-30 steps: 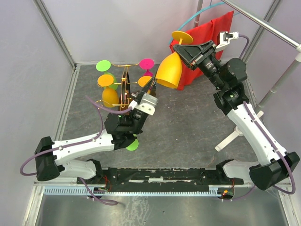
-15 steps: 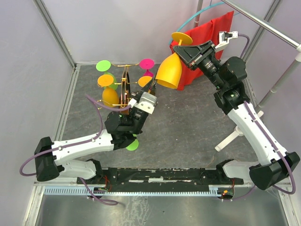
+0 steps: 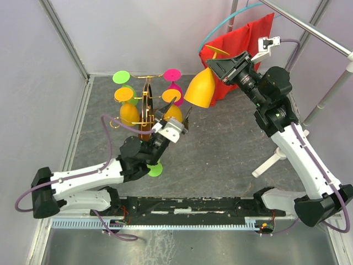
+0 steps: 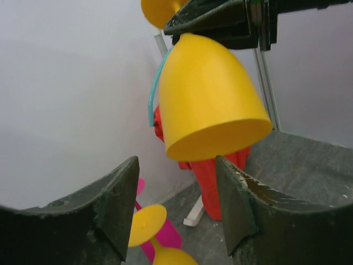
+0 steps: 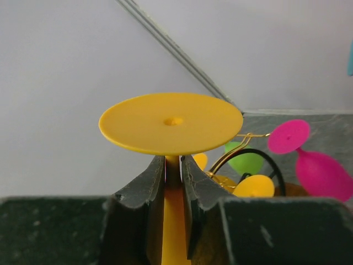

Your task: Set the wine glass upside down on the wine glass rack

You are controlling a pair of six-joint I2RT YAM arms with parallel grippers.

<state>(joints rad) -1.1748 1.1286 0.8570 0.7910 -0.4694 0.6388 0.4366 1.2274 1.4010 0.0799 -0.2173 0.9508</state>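
One inverted yellow wine glass [image 3: 200,88] hangs by its stem in the clenched right tool [image 5: 172,165], beside the wine glass rack [image 3: 148,99], with the left tool [image 3: 179,109] released beneath its bowl.

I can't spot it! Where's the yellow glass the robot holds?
Top view: the glass hangs upside down in the right hand, right of the rack.

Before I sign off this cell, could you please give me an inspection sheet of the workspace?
Surface: dark grey table.
Job's things: yellow wine glass inverted, held in the air right of the wine glass rack; rack carries other coloured glasses.
Clutter: green wine glass on table; red cloth at back.
Grippers: left gripper open, empty; right gripper shut on the glass's stem.
Cables: purple cable; teal hose.
Surroundings: pale walls, metal frame.
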